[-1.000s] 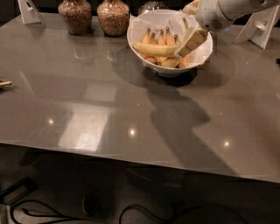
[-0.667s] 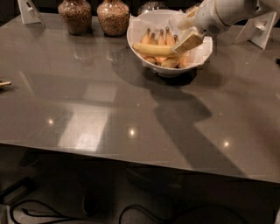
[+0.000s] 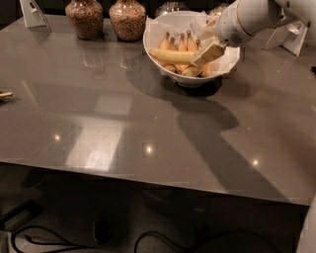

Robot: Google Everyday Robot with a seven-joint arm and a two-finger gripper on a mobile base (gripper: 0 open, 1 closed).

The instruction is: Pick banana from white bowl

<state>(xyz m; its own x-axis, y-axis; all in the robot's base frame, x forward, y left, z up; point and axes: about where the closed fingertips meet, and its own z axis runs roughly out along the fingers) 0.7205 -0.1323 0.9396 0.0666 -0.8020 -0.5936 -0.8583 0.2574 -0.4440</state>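
Note:
The white bowl (image 3: 152, 47) with crumpled paper lining stands at the back of the grey table. Several short orange-tinged bananas (image 3: 178, 43) lie in it. The long pale yellow banana (image 3: 170, 55) lies level across the bowl, above the others, pointed end to the left. My gripper (image 3: 205, 49) reaches in from the upper right and is part open around the banana's right end, with one pale finger (image 3: 210, 52) in front of it. The white arm hides the bowl's far right rim.
Two grain-filled glass jars (image 3: 85, 18) (image 3: 127, 19) stand left of the bowl. White card stands sit at the back left (image 3: 32, 12) and back right (image 3: 292, 37). A small object (image 3: 5, 94) lies at the table's left edge. The front edge (image 3: 148, 170) runs across.
The gripper has moved down at the long banana and narrowed a little; the banana still lies level above the other bananas.

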